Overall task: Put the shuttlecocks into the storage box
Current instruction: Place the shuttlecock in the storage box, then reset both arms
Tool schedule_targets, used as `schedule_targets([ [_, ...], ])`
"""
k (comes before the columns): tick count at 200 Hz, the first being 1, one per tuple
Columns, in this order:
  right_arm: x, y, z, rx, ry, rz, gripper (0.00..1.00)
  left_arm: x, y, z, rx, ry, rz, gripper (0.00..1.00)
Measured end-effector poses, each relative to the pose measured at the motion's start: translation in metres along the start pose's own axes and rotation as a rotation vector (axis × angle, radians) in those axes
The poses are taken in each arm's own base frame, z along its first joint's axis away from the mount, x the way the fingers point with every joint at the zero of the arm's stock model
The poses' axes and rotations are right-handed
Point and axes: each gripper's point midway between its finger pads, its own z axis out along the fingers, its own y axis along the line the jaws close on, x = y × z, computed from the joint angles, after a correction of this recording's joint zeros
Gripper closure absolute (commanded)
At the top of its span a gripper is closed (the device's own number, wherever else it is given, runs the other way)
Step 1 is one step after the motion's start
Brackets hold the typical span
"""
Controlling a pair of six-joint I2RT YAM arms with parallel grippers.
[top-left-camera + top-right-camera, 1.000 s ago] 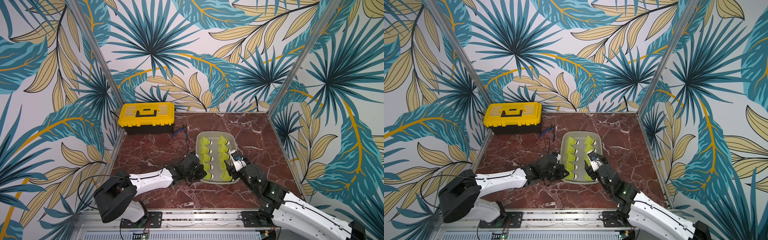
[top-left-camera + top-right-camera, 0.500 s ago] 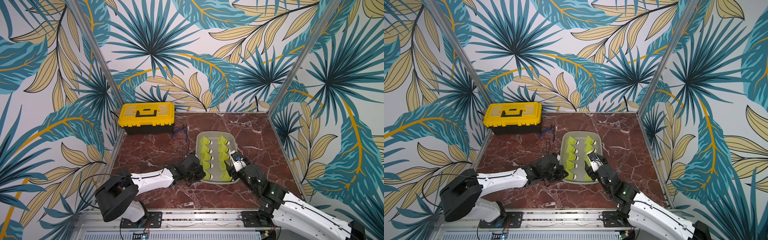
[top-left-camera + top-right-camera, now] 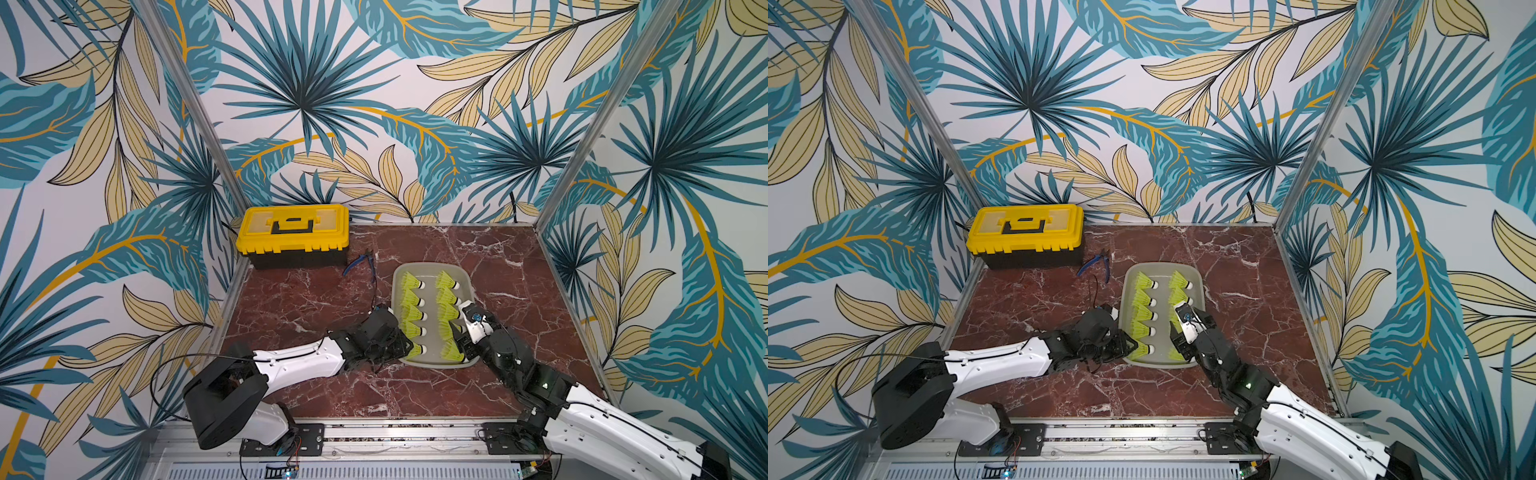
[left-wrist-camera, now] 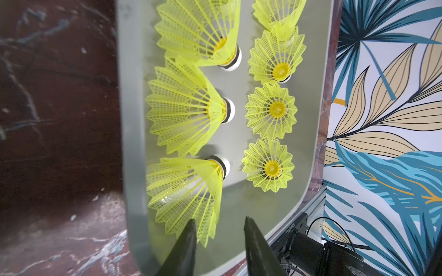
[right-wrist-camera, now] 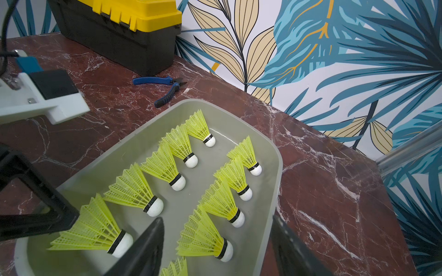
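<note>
The grey storage box [image 3: 432,264] [image 3: 1163,264] lies on the marble floor with several yellow-green shuttlecocks [image 3: 409,282] [image 3: 1144,282] in two rows, white tips to the right. My left gripper [image 3: 406,345] [image 4: 219,219] is at the box's near left corner, open, with nothing between its fingers. The nearest shuttlecock [image 4: 184,191] lies just beyond its tips, its skirt beside one finger. My right gripper [image 3: 457,343] [image 5: 217,218] hangs open and wide over the near right end, above a lying shuttlecock [image 5: 205,239] and apart from it.
A yellow-lidded black toolbox [image 3: 293,232] stands at the back left. Blue-handled pliers [image 3: 359,262] [image 5: 165,88] lie between it and the box. Patterned walls close in the back and both sides. Bare marble [image 3: 299,299] stretches left of the box.
My left gripper has opened and drawn back a little toward the left; the near-left shuttlecock now lies free in the box. The right arm has not moved.
</note>
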Motion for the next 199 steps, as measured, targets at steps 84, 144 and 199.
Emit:
schedule_targets([
  [84, 0.009, -0.014, 0.001, 0.093, 0.01, 0.023, 0.29, -0.031, 0.002, -0.041, -0.082, -0.181, 0.203, 0.47],
  [144, 0.011, -0.043, -0.004, 0.263, 0.011, 0.046, 0.22, -0.081, 0.012, -0.093, -0.168, -0.405, 0.324, 0.41],
  [199, 0.018, -0.057, -0.007, 0.359, 0.02, 0.046, 0.17, -0.13, 0.032, -0.15, -0.278, -0.632, 0.385, 0.37],
])
